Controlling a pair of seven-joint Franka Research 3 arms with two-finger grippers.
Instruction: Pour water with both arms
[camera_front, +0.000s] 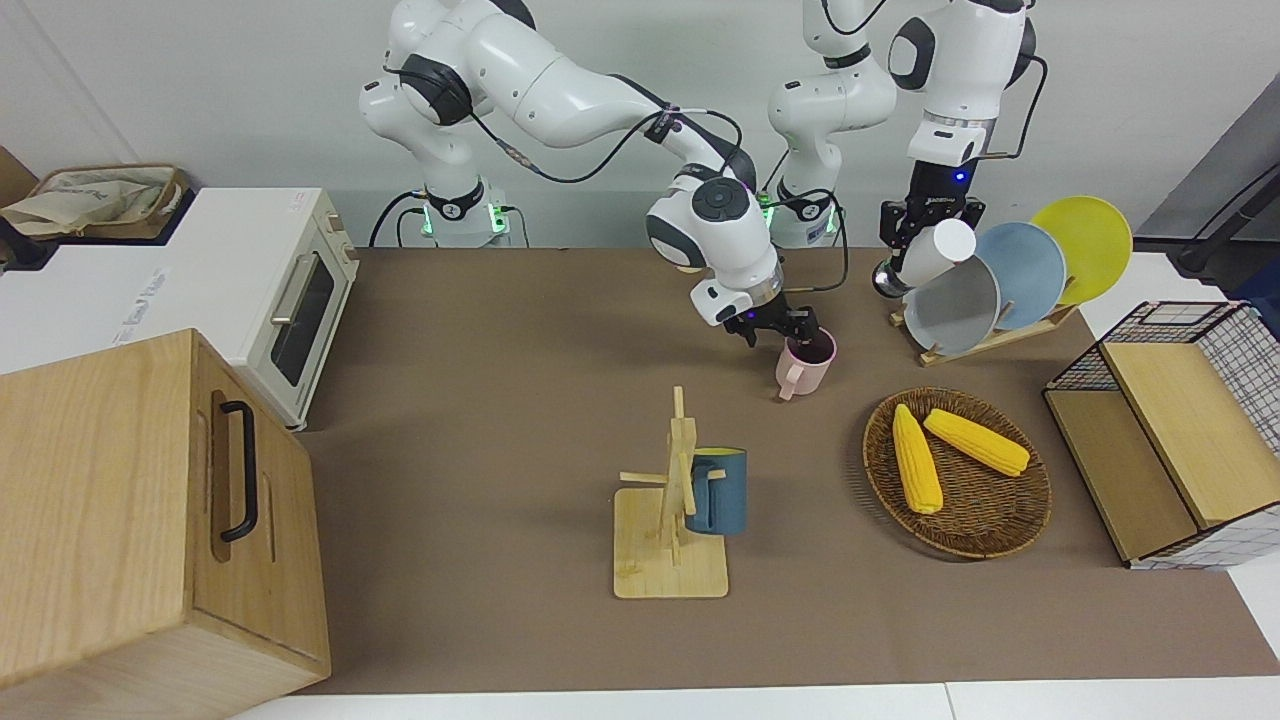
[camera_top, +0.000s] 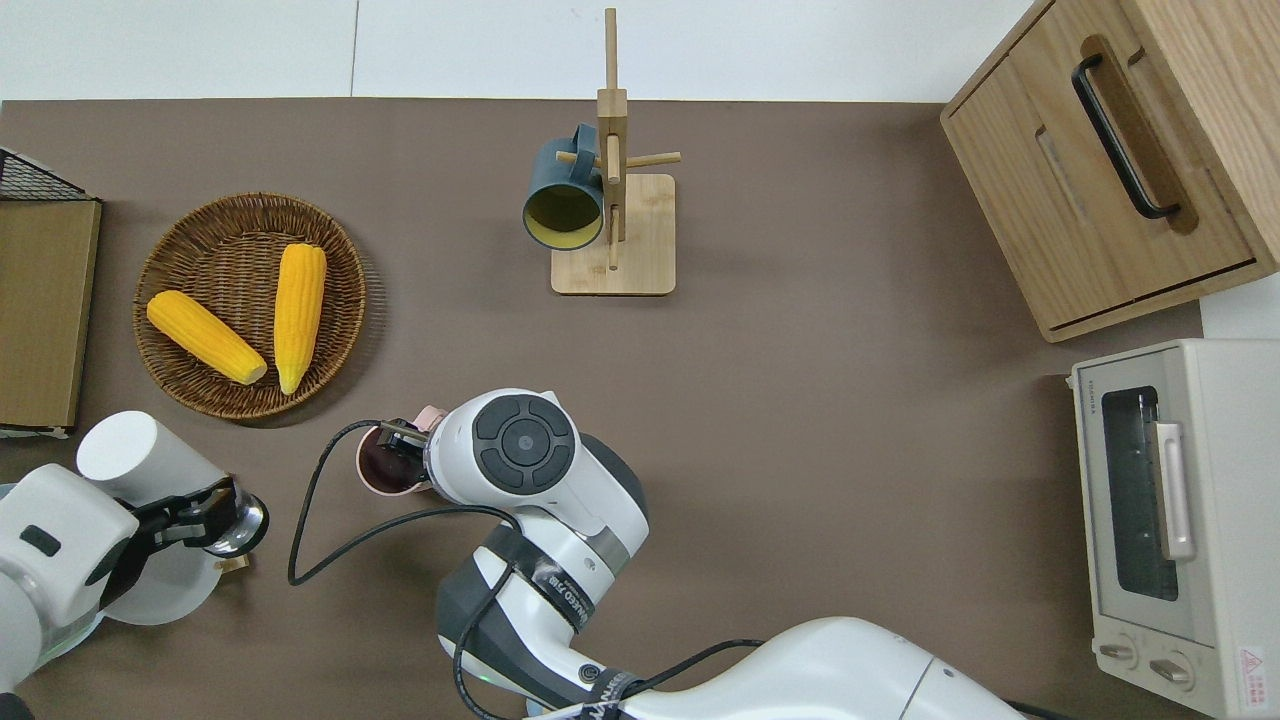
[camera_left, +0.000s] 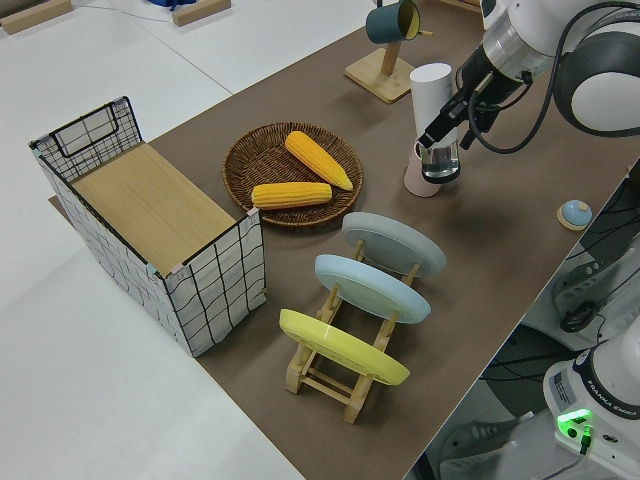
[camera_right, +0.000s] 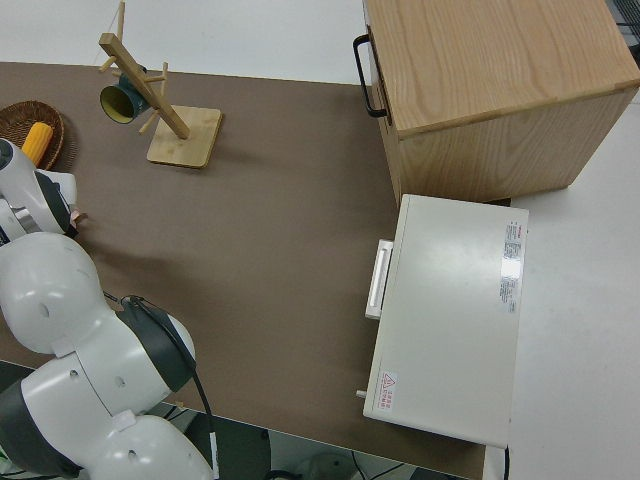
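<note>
Right gripper (camera_front: 790, 330) releases rim of pink mug (camera_front: 808, 362), mug on table. Left gripper (camera_front: 915, 245) grips white bottle (camera_front: 937, 255), tilted, raised near plate rack (camera_front: 985, 335). Mug lies toward right arm's end from bottle; bottle must cross over it.

Count on the table: two robot arms, the right arm (camera_front: 560, 90) and the left arm (camera_front: 950, 60); two mugs, one pink (camera_front: 808, 362) and one blue (camera_front: 722, 490); one white bottle (camera_front: 935, 255). Three plates, grey (camera_front: 955, 308), blue (camera_front: 1030, 272), yellow (camera_front: 1090, 240), stand at 1 o'clock. Two corn cobs (camera_front: 916, 460) (camera_front: 976, 441) in one wicker basket (camera_front: 1000, 530); one mug tree (camera_front: 672, 520), one toaster oven (camera_front: 290, 300), one wooden cabinet (camera_front: 110, 520), one wire crate (camera_front: 1190, 430).
</note>
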